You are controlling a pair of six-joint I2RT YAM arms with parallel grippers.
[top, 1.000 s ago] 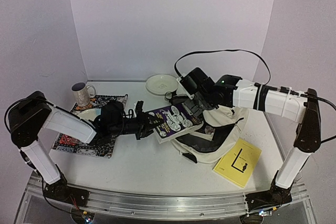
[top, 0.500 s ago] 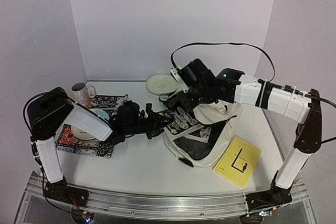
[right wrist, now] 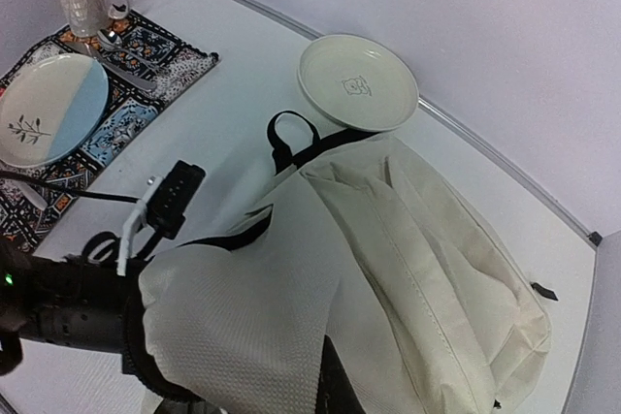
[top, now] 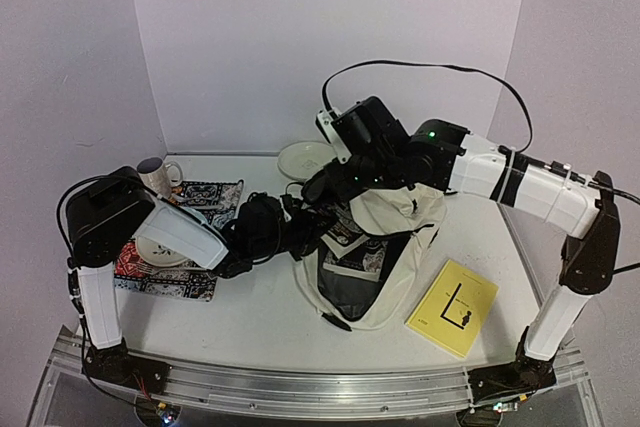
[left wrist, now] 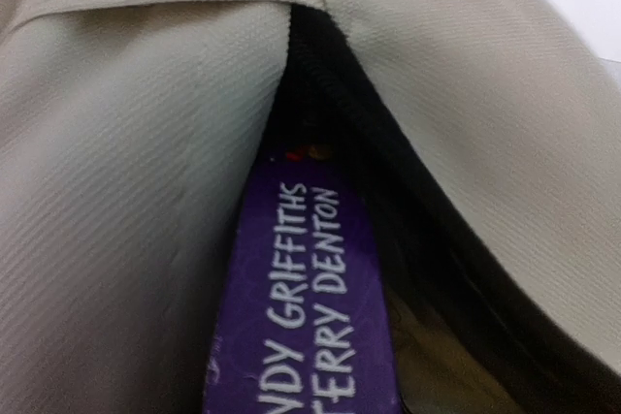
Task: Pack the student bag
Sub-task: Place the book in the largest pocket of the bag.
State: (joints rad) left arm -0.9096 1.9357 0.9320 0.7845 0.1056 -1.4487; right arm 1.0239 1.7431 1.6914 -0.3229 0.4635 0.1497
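Top view. Student bag (top: pixel 385 292) at centre of the table (top: pixel 260 322); a book (left wrist: pixel 301 327) sits partly inside its opening, on the bag's left side. Booklet (top: pixel 452 309) lies at lower right, just beside the bag. Placemat (top: pixel 212 194) at left carries a plate (right wrist: pixel 44 109) and, at its upper corner, a mug (top: pixel 152 177). Second plate (top: pixel 308 159) lies behind the bag, upper centre.

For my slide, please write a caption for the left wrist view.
A purple book standing in the open zipper of the cream student bag.
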